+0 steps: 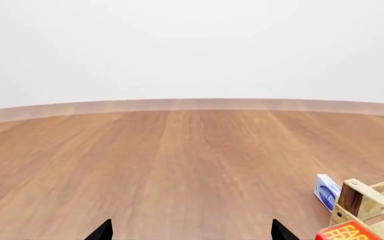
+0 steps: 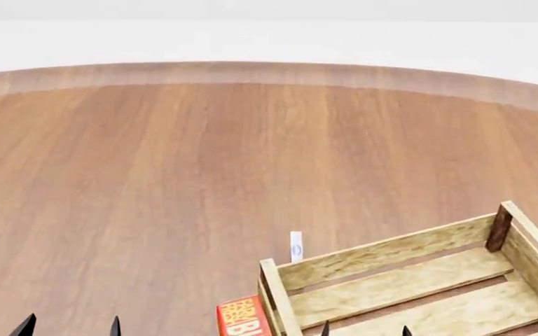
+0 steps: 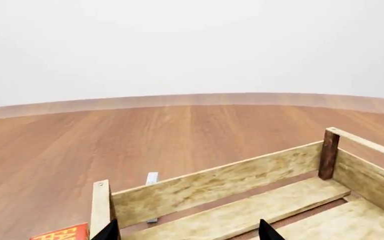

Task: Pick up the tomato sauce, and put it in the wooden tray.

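Head view: the tray [image 2: 409, 280] sits on the wood floor [image 2: 157, 175] low and to the right, open side up, so it's ready to take a drop from above. A red box [image 2: 241, 316] is just outside its left wall, and a small blue-and-white box [image 2: 296, 246] stands a bit beyond the far wall. The left gripper [image 2: 70, 326] pokes in at the bottom with both tips apart – released, holding nothing. Only two tips of the right gripper [image 2: 366, 329] show, over the tray.

Left wrist view: the left gripper's tips are spread wide over bare floor, nothing between them. The tray corner, red box and blue box are off to one edge, so this arm isn't lined up on anything.

Right wrist view: the right gripper [image 3: 188, 231] looks down into the tray, tips apart, empty – parked there, I'd guess, since that's the drop spot.

The sauce can isn't in any view, so I can't say where it is – finding it comes first
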